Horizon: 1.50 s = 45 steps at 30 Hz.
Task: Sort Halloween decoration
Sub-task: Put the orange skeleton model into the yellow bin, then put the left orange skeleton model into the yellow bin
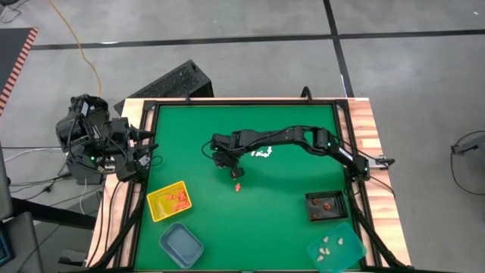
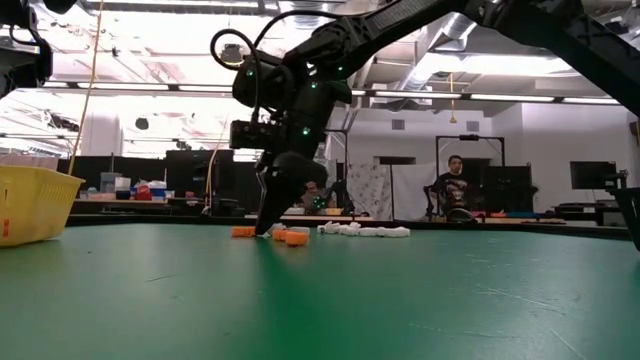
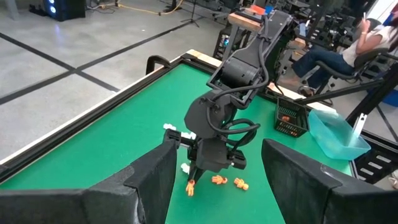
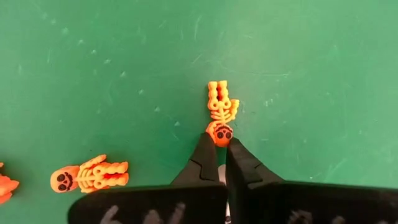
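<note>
My right gripper (image 1: 230, 171) reaches down to the middle of the green table and is shut right by a tiny orange skeleton trinket (image 4: 221, 115) that lies flat on the cloth. Another orange skeleton (image 4: 90, 175) lies beside it, and a third orange piece (image 4: 5, 186) shows at the picture's edge. In the low view the fingertips (image 2: 268, 228) touch down among the orange trinkets (image 2: 293, 238). A row of white trinkets (image 1: 261, 153) lies just beyond the gripper. My left gripper (image 3: 214, 186) is open and waits at the table's left edge (image 1: 129, 148). My right gripper is at the orange skeleton's skull end (image 4: 219, 133), its two fingertips (image 4: 206, 152) closed with nothing between them. The fingers come from above, pointing down, along the figure's length. The skeleton's body and legs (image 4: 219, 99) lie flat on the table.
A yellow tray (image 1: 155, 206) holding orange pieces and a blue tray (image 1: 180, 244) stand near the left front corner. A black tray (image 1: 326, 205) and a teal tray (image 1: 336, 249) with white pieces stand at the right front. A raised black rim (image 1: 242, 101) borders the table. A person (image 2: 455, 185) sits far behind.
</note>
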Motion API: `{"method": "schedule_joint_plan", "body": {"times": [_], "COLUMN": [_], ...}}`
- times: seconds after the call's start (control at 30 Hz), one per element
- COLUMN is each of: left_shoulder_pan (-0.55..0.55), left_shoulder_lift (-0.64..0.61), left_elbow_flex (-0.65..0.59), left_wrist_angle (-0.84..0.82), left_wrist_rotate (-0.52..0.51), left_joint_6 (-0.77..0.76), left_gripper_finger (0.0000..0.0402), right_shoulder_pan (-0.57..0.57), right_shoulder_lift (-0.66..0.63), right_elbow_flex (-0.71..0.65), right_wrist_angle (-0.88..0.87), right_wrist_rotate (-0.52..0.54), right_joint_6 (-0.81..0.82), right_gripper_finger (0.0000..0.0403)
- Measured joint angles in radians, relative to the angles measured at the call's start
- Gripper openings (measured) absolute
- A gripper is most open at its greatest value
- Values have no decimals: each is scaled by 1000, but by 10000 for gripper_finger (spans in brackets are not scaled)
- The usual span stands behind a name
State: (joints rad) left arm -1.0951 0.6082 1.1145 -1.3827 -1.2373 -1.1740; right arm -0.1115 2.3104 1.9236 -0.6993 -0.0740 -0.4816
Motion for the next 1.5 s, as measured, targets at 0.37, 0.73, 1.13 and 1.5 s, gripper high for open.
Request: {"method": "schedule_joint_plan", "body": {"times": [0.37,0.73,1.13,1.5], "left_shoulder_pan": [0,0,0,0], "left_shoulder_lift": [0,0,0,0], "left_elbow_flex": [0,0,0,0], "left_wrist_angle": [0,0,0,-5], "left_wrist_rotate": [0,0,-21,-45], "left_joint_6": [-1,-1,2,2], "left_gripper_finger": [226,226,226,226], "right_shoulder_pan": [20,71,119,156], "right_shoulder_lift": [2,2,1,-1], "right_elbow_flex": [95,143,93,-43], "right_wrist_angle": [8,222,534,663], "right_wrist_rotate": [5,-19,184,302], "right_joint_6": [64,179,526,572], "right_gripper_finger": [2,9,149,188]}}
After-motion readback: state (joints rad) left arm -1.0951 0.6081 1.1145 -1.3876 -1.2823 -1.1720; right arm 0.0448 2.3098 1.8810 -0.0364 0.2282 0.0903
